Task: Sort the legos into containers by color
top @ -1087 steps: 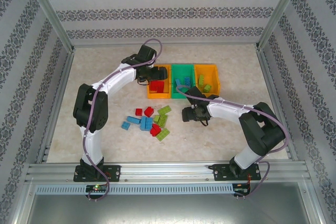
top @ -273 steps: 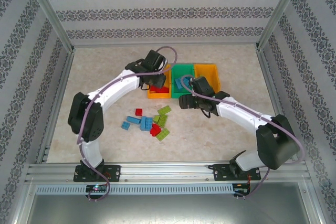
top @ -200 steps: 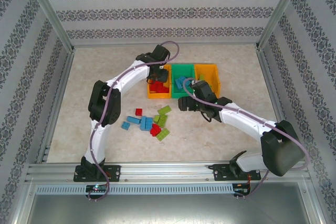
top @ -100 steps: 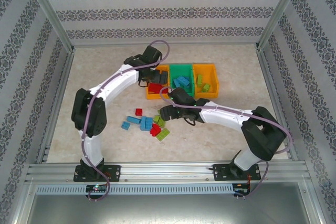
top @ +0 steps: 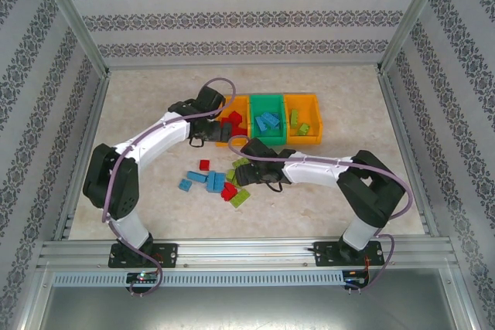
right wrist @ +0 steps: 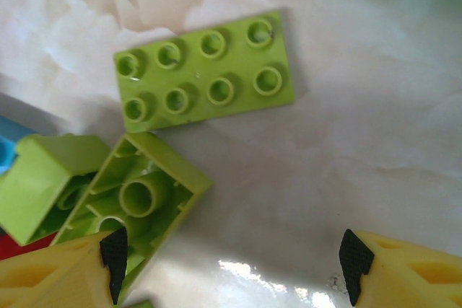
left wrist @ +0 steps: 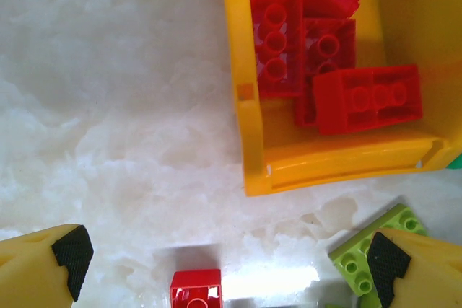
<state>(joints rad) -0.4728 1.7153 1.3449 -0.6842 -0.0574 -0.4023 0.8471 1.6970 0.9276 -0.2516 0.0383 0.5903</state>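
Three joined bins stand at the back. The left orange bin point(top: 220, 138) point(left wrist: 249, 128) holds red bricks point(left wrist: 364, 99), the green bin point(top: 267, 135) blue ones, and the right orange bin point(top: 303, 137) lime ones. Loose red, blue and lime legos point(top: 220, 179) lie in a pile in front. My left gripper point(top: 201, 141) point(left wrist: 229, 265) hangs open over bare table beside that bin's near corner, above a small red brick point(left wrist: 195, 290). My right gripper point(top: 251, 178) point(right wrist: 233, 257) is open and empty, low at the pile's right edge, beside an upturned lime brick point(right wrist: 130, 200) and a flat lime plate point(right wrist: 206, 70).
Aluminium frame posts and patterned walls enclose the beige tabletop point(top: 377, 140). A lime plate point(left wrist: 368, 247) lies by my left gripper's right finger. Blue bricks point(top: 197, 179) sit at the pile's left side. Room is open to the left and right of the pile.
My left gripper has drawn back from over the left orange bin to the table in front of it. My right gripper has shifted slightly toward the lime pieces at the pile.
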